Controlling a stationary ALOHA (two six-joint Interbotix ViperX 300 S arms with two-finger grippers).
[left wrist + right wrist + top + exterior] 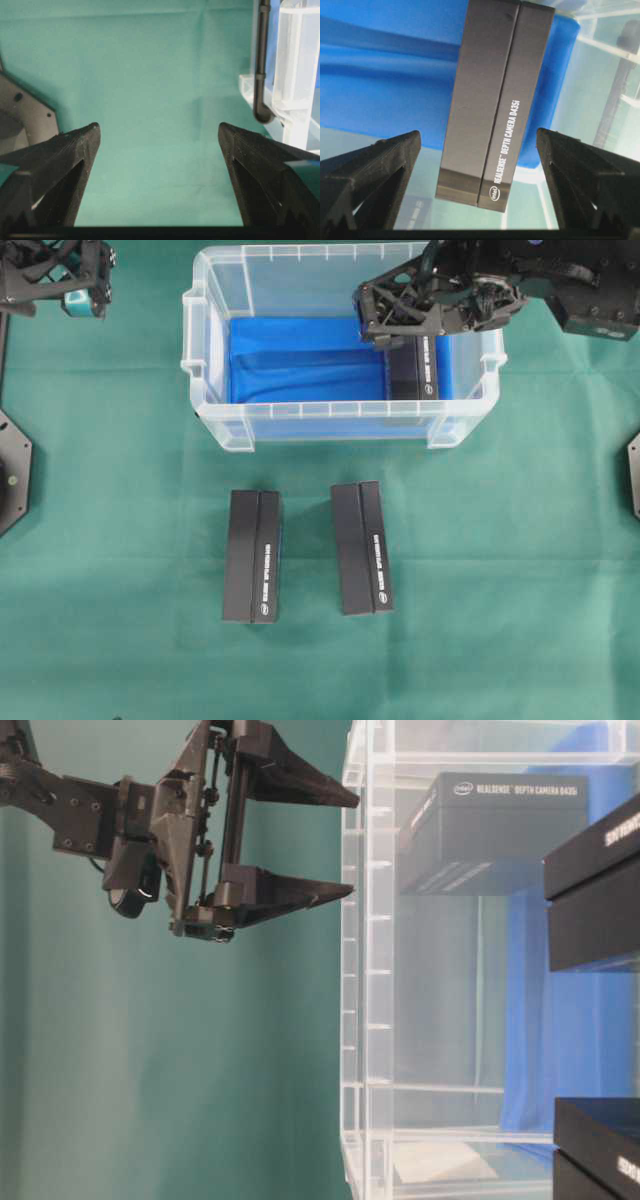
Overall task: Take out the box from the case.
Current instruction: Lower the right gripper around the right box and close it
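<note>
The case point(330, 424) is a clear plastic tub with a blue lining, at the back middle of the green cloth. A black box point(416, 372) lies inside it against the right wall. My right gripper point(396, 338) hangs open over that box, at about rim height in the table-level view point(352, 842). In the right wrist view the box point(495, 100) sits below and between the spread fingers point(385, 160), untouched. My left gripper point(85, 298) is at the far left back, outside the case. It is open with only cloth between its fingertips point(75, 150).
Two more black boxes point(252, 556) point(362, 547) lie side by side on the cloth in front of the case. Black base plates point(12, 470) sit at the left and right table edges. The case's corner point(295, 75) stands to the right of the left gripper.
</note>
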